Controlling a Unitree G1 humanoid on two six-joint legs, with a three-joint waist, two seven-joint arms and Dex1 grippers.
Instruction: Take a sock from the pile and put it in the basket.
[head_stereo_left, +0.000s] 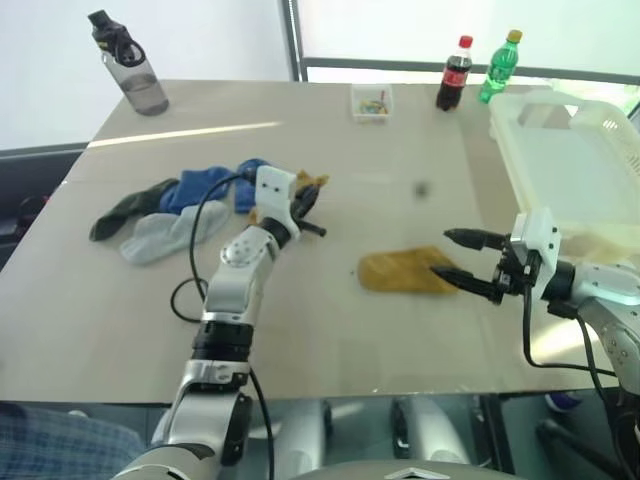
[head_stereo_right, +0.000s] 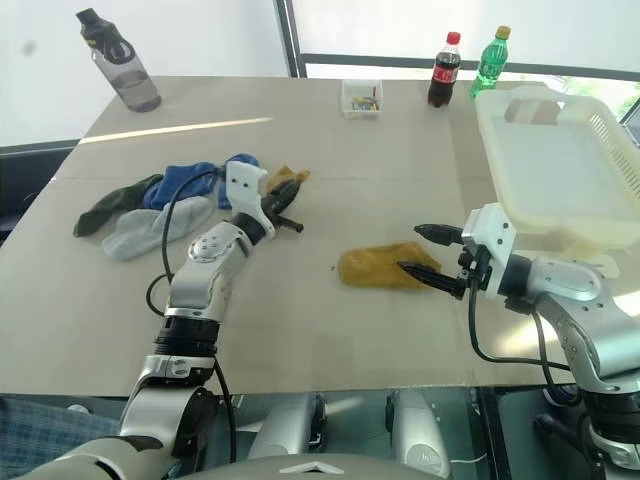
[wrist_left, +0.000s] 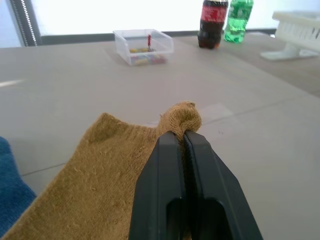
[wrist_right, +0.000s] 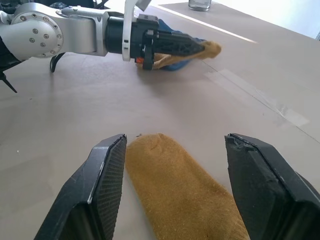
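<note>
Mustard sock (wrist_left: 107, 165) pinched in closed left pincer (head_stereo_left: 312, 205) beside pile (head_stereo_left: 165, 212); second mustard sock (head_stereo_left: 400, 270) flat on bench (head_stereo_left: 330, 330) between part-open right pincer (head_stereo_left: 462, 262) fingers; basket (head_stereo_left: 570, 160) far right

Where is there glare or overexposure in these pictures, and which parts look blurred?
Left eye view: a bright streak of glare crosses the table, and the basket looks washed out and soft. Left wrist view: the window behind the cola bottle is blown out white, while the mustard sock in the left gripper is sharp. Right wrist view: the far table edge is overexposed.
</note>
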